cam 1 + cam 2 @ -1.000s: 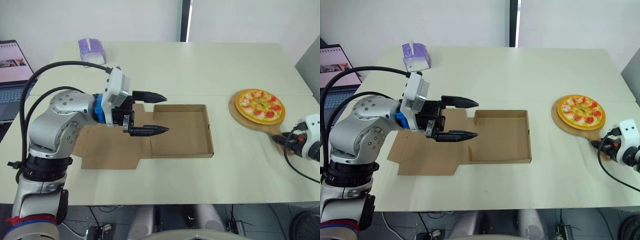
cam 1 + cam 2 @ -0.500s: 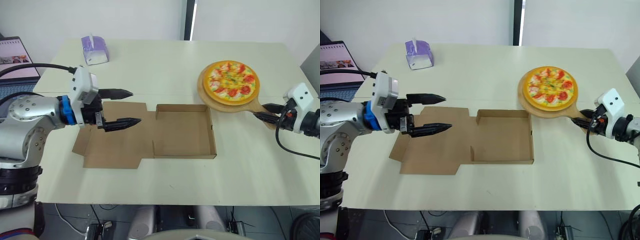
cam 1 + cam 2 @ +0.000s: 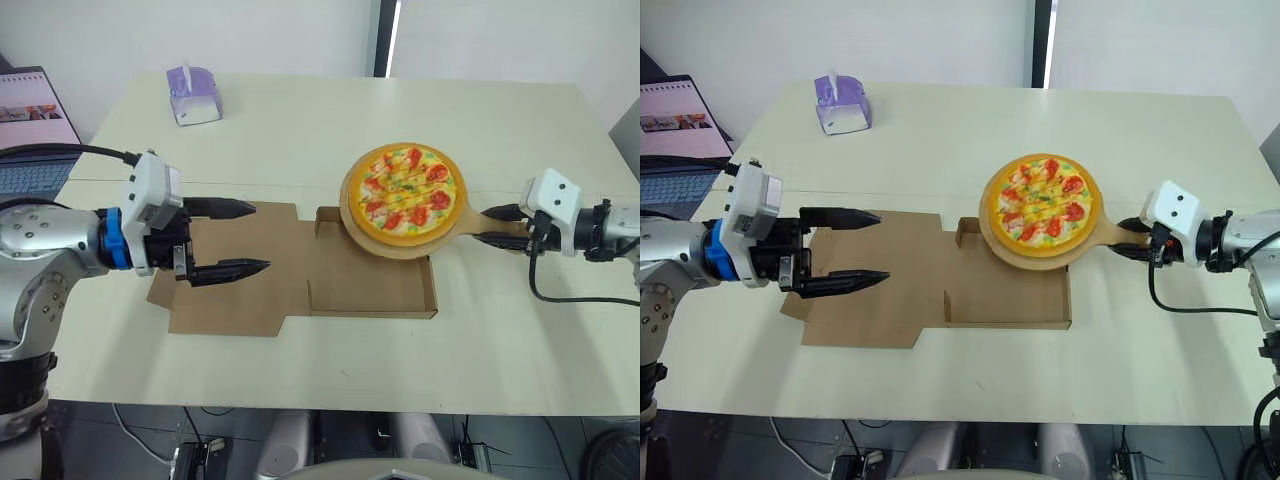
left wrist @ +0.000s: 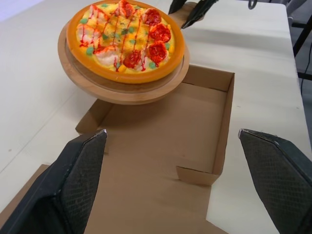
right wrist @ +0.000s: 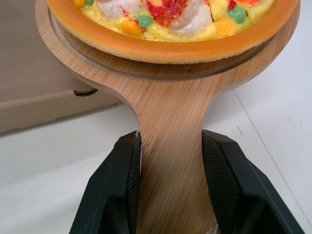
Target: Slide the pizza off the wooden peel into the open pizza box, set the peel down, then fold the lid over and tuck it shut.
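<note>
In the head views, the left gripper (image 3: pixel 262 236) is seen released, its two black fingers (image 3: pixel 225 208) spread wide above the flat cardboard lid (image 3: pixel 235 300). The open brown cardboard pizza box (image 3: pixel 370 295) lies just ahead of its fingertips on the cream table (image 3: pixel 300 130). The right gripper (image 3: pixel 485 225) is clenched on the handle of the round wooden peel (image 3: pixel 395 250), which is held ahead of it over the box's far side. The round orange-crusted pizza (image 3: pixel 405 187) rests on the peel. A purple tissue box (image 3: pixel 193 93) and an open laptop (image 3: pixel 35 110) are seen well apart from the left gripper.

In the left wrist view, the box tray is framed between the spread fingers, and the peel with the pizza is raised over its far wall.

In the right wrist view, the handle is pinched between both fingers, touching each, with the pizza just ahead of them on the disc.
</note>
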Robot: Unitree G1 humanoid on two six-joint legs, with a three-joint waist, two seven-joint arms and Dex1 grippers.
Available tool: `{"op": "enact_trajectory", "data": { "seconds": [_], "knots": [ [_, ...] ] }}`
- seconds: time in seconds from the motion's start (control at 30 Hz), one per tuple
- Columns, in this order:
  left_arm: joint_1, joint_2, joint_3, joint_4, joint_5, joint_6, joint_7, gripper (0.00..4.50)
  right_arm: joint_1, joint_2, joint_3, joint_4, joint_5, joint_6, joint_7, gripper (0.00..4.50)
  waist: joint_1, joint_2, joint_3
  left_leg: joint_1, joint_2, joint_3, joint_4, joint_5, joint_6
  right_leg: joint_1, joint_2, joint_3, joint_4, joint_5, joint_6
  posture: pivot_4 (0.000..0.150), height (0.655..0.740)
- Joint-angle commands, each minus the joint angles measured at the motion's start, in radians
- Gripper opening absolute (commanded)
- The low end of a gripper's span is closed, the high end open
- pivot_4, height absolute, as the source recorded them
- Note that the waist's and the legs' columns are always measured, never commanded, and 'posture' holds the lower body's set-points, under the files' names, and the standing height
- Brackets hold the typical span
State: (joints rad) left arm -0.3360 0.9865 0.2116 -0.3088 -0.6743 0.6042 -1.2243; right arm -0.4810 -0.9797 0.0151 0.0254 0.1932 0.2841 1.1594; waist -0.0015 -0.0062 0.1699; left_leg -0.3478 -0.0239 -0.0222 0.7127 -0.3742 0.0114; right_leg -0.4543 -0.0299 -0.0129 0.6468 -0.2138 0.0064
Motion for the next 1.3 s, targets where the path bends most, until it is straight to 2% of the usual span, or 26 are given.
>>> {"op": "enact_trajectory", "data": {
  "seconds": [0.03,0.6,1.03,1.17,1.3],
  "knots": [
    [0.001,0.025,0.042,-0.028,-0.017,-0.012,-0.011,4.5,-0.048,-0.016,-0.03,-0.015,0.0,-0.067,0.014,1.58,0.0,0.0,0.0,0.0,0.0,0.0,0.0,0.0,0.0,0.0,0.0,0.0,0.0,0.0,0.0,0.15,0.7251],
    [0.033,0.037,0.05,-0.087,-0.071,0.025,-0.025,4.5,-0.141,0.002,0.019,0.159,-0.132,-0.313,0.018,1.58,0.0,0.0,0.0,0.0,0.0,0.001,0.0,0.0,0.0,0.0,0.0,0.0,0.001,0.0,0.0,0.15,0.7251],
    [0.013,0.027,0.035,-0.089,-0.078,0.029,-0.007,4.5,-0.338,-0.011,-0.013,0.411,-0.189,-0.408,-0.039,1.58,-0.001,0.0,0.0,0.0,0.0,0.001,0.0,0.0,0.0,-0.001,0.0,0.0,0.001,0.0,0.0,0.15,0.7251],
    [-0.012,0.012,0.016,-0.09,-0.085,0.028,-0.004,4.5,-0.304,-0.03,-0.057,0.439,-0.162,-0.363,-0.06,1.58,0.003,0.0,0.0,0.0,0.0,0.001,0.0,0.0,0.0,0.0,0.0,0.0,0.0,0.0,0.0,0.15,0.7251],
    [-0.05,-0.025,-0.023,-0.105,-0.093,0.022,0.007,4.5,-0.178,-0.035,-0.146,0.367,-0.114,-0.243,-0.115,1.58,0.006,0.0,0.0,0.0,-0.001,0.001,0.0,0.0,0.0,0.0,-0.001,0.0,0.001,0.0,0.0,0.15,0.7251]
  ]
}}
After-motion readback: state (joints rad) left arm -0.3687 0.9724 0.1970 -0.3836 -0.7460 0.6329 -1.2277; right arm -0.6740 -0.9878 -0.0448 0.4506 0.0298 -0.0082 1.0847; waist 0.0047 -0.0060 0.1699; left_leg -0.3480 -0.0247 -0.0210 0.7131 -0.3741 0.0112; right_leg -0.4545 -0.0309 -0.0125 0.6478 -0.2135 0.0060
